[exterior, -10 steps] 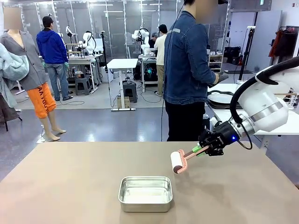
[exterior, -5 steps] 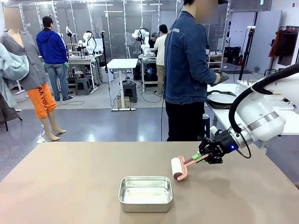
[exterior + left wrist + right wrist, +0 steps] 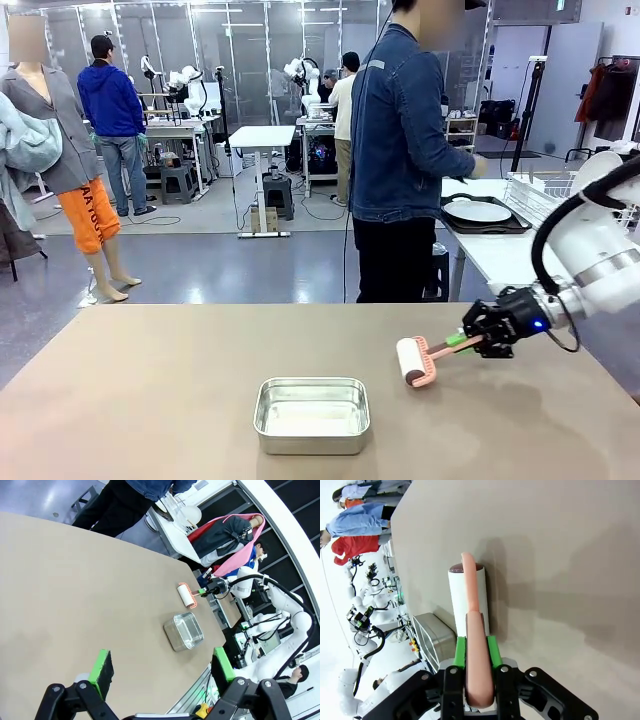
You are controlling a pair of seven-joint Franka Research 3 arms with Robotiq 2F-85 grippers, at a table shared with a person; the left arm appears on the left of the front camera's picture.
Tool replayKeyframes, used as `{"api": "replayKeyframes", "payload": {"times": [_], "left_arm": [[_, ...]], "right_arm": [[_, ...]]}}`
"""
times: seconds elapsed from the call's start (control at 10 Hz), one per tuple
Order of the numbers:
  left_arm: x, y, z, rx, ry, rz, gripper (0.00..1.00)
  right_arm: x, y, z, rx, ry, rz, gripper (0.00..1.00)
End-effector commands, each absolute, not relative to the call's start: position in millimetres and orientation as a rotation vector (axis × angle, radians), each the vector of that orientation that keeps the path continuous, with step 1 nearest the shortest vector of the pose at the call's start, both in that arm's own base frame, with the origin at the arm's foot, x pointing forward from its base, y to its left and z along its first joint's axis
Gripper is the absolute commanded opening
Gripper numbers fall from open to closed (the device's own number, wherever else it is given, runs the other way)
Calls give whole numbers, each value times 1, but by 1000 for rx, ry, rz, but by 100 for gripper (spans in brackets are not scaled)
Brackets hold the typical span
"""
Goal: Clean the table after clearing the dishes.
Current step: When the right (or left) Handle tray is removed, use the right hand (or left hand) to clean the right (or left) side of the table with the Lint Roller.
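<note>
Pink-handled white lint roller (image 3: 412,362), gripped by the closed right gripper (image 3: 468,343), is resting on the matte beige-brown table (image 3: 150,400) just right of the rectangular steel pan (image 3: 311,413); flat, overlapping strokes are looking advisable, while the left gripper (image 3: 162,666) is hanging open.

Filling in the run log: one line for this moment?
right pincer: shut on lint roller | roller: on table | left pincer: open, empty | steel pan: on table

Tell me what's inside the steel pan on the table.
The steel pan holds nothing that I can see: only its bare, shiny bottom with pale reflections. Its near wall hides a thin strip of the bottom along that side.
</note>
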State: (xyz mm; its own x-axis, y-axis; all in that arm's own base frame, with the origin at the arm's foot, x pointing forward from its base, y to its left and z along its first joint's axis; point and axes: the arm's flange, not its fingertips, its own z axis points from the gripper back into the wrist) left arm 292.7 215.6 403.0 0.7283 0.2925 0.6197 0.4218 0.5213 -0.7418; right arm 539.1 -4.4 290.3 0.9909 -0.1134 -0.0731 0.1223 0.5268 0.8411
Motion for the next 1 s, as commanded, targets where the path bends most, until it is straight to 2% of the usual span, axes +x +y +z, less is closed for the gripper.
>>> {"api": "replayKeyframes", "payload": {"times": [0.0, 0.2, 0.5, 0.9], "left_arm": [[291, 217, 404, -1044, -790, -86, 100], [291, 217, 404, -1044, -790, -86, 100], [291, 217, 404, -1044, -790, -86, 100], [291, 217, 404, -1044, -790, -86, 100]], "right_arm": [[525, -56, 266, 916, -53, -130, 21], [519, -116, 268, 933, -56, -140, 21], [510, -165, 298, 782, -32, -139, 21], [508, -179, 361, 668, -64, -112, 21]]}}
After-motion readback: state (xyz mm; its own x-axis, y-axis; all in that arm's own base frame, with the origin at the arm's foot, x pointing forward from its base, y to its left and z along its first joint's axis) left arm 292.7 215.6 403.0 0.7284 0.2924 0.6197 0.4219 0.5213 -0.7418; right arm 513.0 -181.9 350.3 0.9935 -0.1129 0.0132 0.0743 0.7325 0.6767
